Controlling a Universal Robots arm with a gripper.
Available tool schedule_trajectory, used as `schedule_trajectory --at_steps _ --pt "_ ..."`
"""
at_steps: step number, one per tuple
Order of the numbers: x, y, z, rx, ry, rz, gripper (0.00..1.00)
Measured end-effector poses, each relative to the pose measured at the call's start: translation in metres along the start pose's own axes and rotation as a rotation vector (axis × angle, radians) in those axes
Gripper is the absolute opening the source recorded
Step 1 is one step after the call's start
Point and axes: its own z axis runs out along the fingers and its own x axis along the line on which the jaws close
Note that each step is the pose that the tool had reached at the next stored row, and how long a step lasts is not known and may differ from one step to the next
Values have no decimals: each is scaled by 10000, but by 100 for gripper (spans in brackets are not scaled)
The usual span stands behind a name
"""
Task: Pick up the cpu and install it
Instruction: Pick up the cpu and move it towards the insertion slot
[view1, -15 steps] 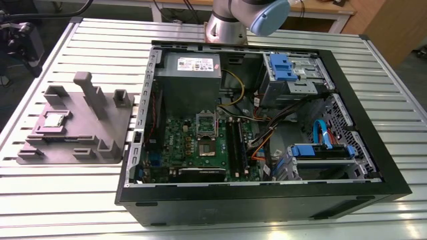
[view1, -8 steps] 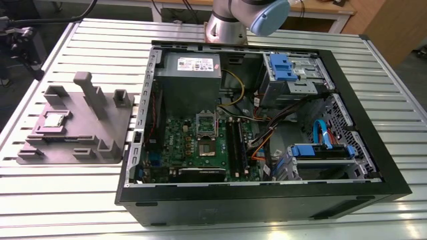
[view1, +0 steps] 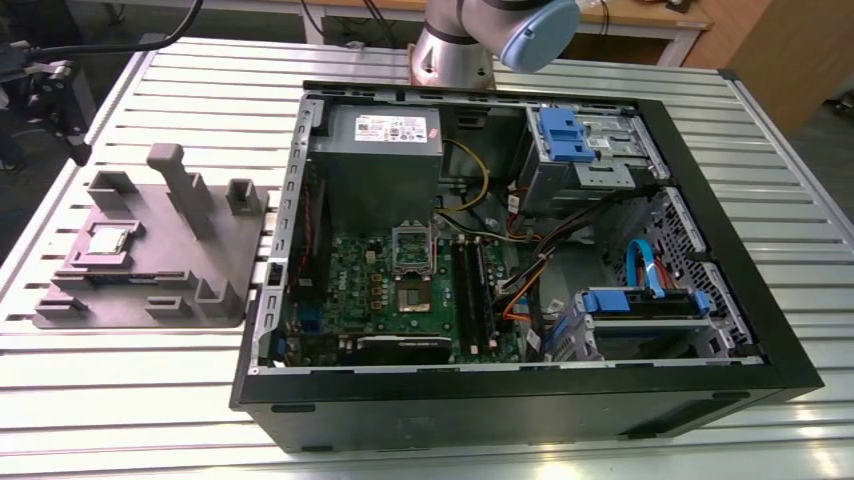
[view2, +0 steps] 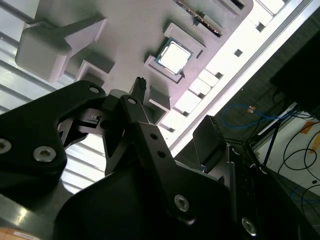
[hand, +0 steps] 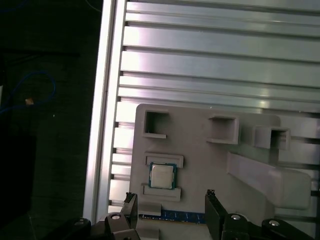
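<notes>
1. The pincer (hand: 171, 212) is partly open w/ nothing in it. In the first wrist view its two black fingers (hand: 131, 207) stand well apart, w/ a blue memory stick in the tray showing between the tips.
2. The cpu (hand: 161, 175) lies flat, silvery top up, in a shallow square pocket of the grey tray (hand: 200, 165), w/ a raised lip on two opposite sides.
3. Cpu vs pincer: the chip is just beyond the fingertips, not between them and not touching either. It sits nearer one finger than the other, so it's off-centre to the gap.
4. The second wrist view shows the same: the cpu (view2: 173, 55) is in its pocket, apart from the pincer (view2: 174, 109), which is above the tray.
5. In the exterior view, the cpu (view1: 107, 240) and tray (view1: 200, 290) rest on the slatted metal table (view1: 134, 400), to the exterior view's left of the open pc case (view1: 534, 405).
6. Inside the case, the green board (view1: 360, 300) lies flat, and its socket (view1: 411, 255) is well apart from the cpu.
</notes>
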Motion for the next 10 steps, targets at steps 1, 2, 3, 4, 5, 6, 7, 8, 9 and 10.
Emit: schedule_trajectory --at_steps 1,2,3,4,5,6,7,8,9,10 --pt "0 0 0 -10 -1 0 65" --pt "0 0 0 -10 -1 0 65" --pt "0 0 0 -10 -1 0 65" --pt "0 0 0 -11 -1 0 65" --pt "0 0 0 -11 -1 0 65" --pt "0 0 0 -11 -1 0 65" --pt "0 0 0 -11 -1 0 65" --pt "0 0 0 -12 -1 -1 65" --pt "0 0 0 -12 -1 -1 65" --pt "0 0 1 -12 -2 0 65"
